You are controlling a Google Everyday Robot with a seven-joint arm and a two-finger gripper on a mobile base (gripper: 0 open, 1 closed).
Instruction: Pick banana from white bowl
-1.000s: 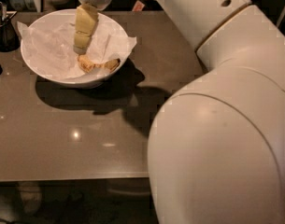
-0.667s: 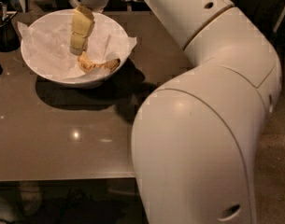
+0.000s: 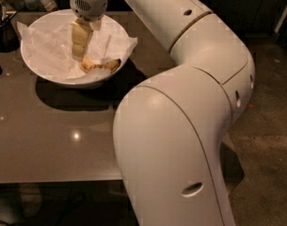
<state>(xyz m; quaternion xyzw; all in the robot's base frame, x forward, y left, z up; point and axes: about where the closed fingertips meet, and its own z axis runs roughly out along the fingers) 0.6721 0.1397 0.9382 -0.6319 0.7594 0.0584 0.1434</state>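
The curved, brown-spotted yellow banana lies inside the wide, glossy white bowl. The robot's cream two-finger gripper reaches down over the bowl by the banana's left end, perhaps touching it. I cannot tell whether the gripper is wide or narrow.

Banana in white bowl on table, far left; tool over bowl, by banana, perhaps touching it.

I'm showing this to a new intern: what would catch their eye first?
The bulky white robot arm fills the right foreground, reaching back over the brown table. At upper left its gripper hangs over the white bowl, close by the spotted banana lying on crumpled paper.
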